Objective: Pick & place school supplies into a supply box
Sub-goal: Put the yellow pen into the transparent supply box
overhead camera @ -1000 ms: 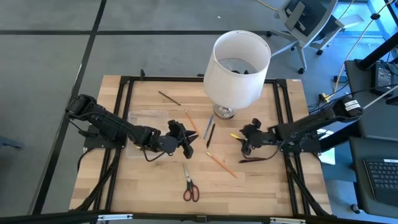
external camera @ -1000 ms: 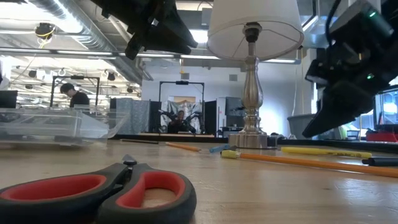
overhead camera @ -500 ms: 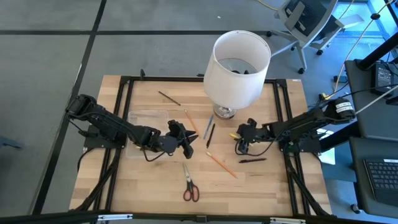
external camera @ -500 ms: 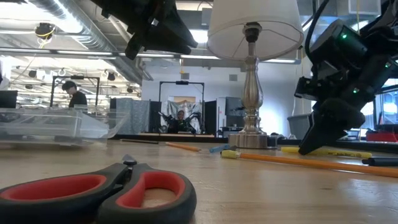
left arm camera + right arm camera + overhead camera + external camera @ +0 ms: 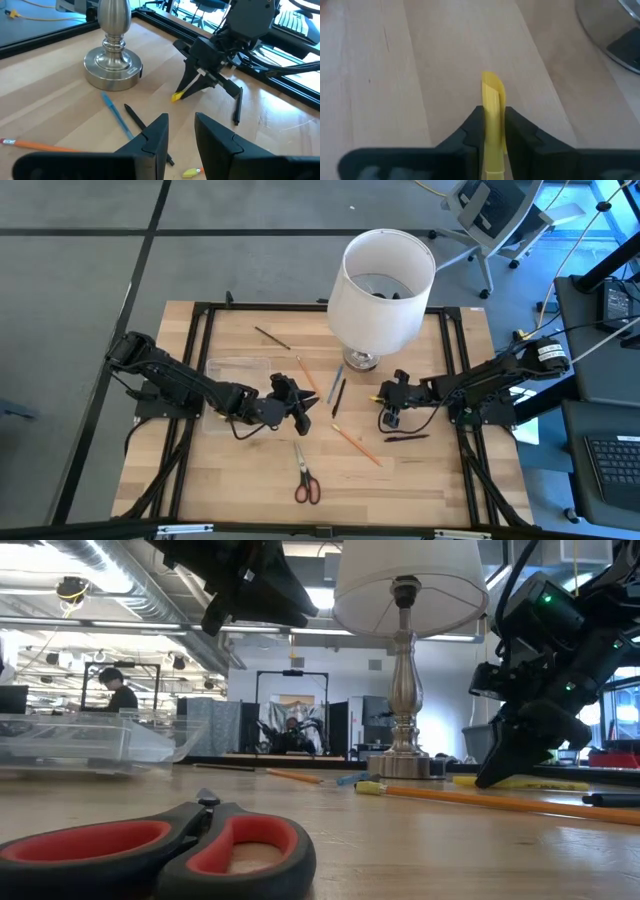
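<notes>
Pinching a yellow pen [image 5: 493, 112] between its fingers, my right claw [image 5: 390, 410] sits low over the bench [image 5: 420, 480], just beside the lamp base [image 5: 360, 361]. The wrist view shows the yellow barrel running straight down the slot between the two fingers, its tip poking out ahead and the pads pressed to either side. From the left wrist view the same pen [image 5: 184, 92] slants down out of that claw toward the wood, so its tip looks to be at or very near the surface.

I judge this pen light, stiff and smooth-sided, likely to swivel or slide in a two-point pinch. The hold seems close to one end, which invites drooping; a grip nearer the middle would carry it flatter.

My left claw [image 5: 300, 408] hangs above the bench near the centre, its fingers spread slightly and empty, with a blue pen [image 5: 116, 114] and a black pen [image 5: 142, 125] lying ahead of it. The supply box [image 5: 238, 370] sits on the left side of the bench, well apart from the right claw, beyond the left arm. An orange pencil [image 5: 355, 444], the scissors [image 5: 305, 480] and a dark pen [image 5: 405, 437] lie loose on the wood, all outside the box.
</notes>
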Action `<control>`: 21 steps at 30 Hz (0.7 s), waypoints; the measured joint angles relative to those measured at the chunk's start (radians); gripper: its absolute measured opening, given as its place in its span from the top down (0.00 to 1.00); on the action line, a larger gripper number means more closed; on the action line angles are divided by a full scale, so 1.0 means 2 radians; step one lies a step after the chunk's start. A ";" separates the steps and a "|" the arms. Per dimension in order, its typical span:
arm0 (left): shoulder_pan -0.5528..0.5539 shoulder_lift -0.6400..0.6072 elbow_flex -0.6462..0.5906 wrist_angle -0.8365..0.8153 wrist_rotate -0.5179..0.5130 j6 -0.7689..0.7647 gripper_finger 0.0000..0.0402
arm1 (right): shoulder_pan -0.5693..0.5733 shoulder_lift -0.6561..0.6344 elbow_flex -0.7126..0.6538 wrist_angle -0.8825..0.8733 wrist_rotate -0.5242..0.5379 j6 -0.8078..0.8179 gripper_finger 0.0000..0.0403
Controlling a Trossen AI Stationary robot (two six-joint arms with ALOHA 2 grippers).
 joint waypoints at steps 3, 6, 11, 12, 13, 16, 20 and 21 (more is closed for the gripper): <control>0.000 0.000 0.000 0.000 0.000 0.000 0.78 | 0.000 -0.003 -0.001 0.002 -0.003 0.020 0.84; 0.000 0.000 0.000 0.000 0.006 -0.001 0.78 | 0.000 -0.011 -0.003 0.008 -0.008 0.033 0.83; 0.000 0.000 0.000 0.000 0.048 -0.004 0.78 | 0.001 -0.027 -0.004 0.014 -0.020 0.044 0.85; 0.000 0.000 0.000 0.000 0.053 -0.004 0.78 | 0.001 -0.030 -0.004 0.015 -0.026 0.044 0.85; -0.001 0.000 0.000 0.000 0.055 -0.004 0.78 | 0.001 -0.032 -0.005 0.017 -0.035 0.044 0.85; -0.001 0.000 0.000 0.000 0.057 -0.012 0.78 | 0.001 -0.041 -0.005 0.033 -0.054 0.057 0.84; -0.007 0.000 0.000 0.000 0.060 -0.035 0.78 | 0.001 -0.050 -0.005 0.091 -0.082 0.071 0.85; -0.010 0.000 0.000 0.001 0.058 -0.035 0.78 | 0.001 -0.053 -0.005 0.119 -0.091 0.073 0.85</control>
